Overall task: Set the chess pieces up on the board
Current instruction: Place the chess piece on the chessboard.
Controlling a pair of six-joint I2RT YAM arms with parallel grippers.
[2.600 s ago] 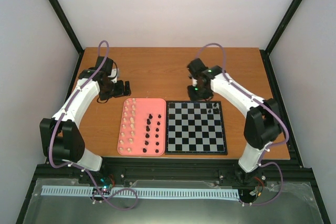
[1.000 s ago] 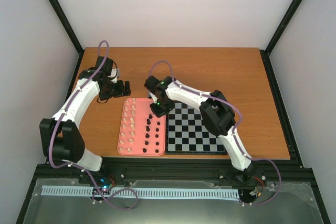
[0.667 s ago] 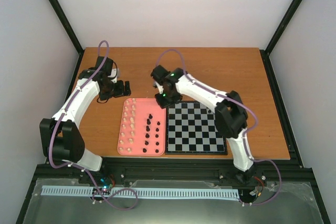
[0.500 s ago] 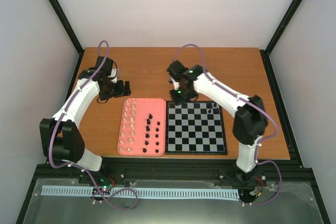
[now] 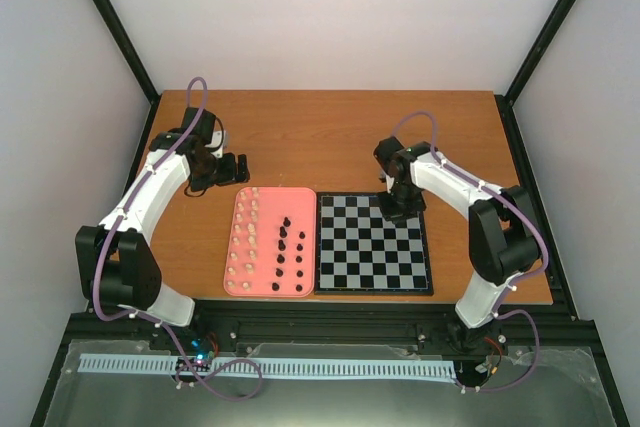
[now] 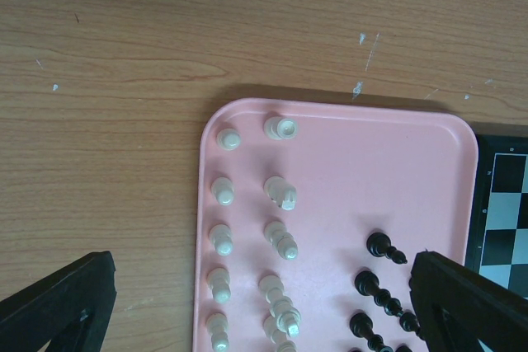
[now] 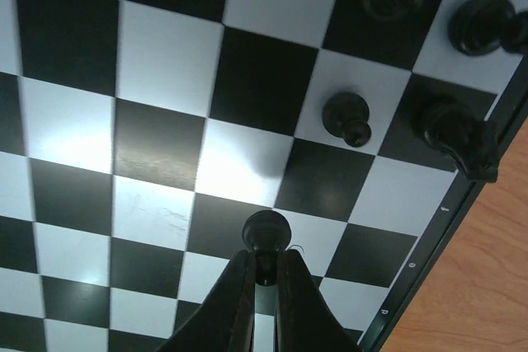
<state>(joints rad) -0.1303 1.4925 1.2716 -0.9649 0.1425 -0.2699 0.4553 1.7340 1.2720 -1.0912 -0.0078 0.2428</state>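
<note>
The right gripper (image 5: 401, 207) hangs over the far right part of the board (image 5: 366, 259), its fingers (image 7: 239, 290) pinched on a dark pawn (image 7: 266, 232) above a pale square. Four more dark pieces (image 7: 346, 118) stand on squares near the board's far right corner. The left gripper (image 5: 236, 169) hovers beyond the pink tray (image 6: 363, 162), fingers wide apart, holding nothing. On the tray, cream pieces (image 6: 280, 241) stand to the left and dark ones (image 6: 381, 246) to the right.
</note>
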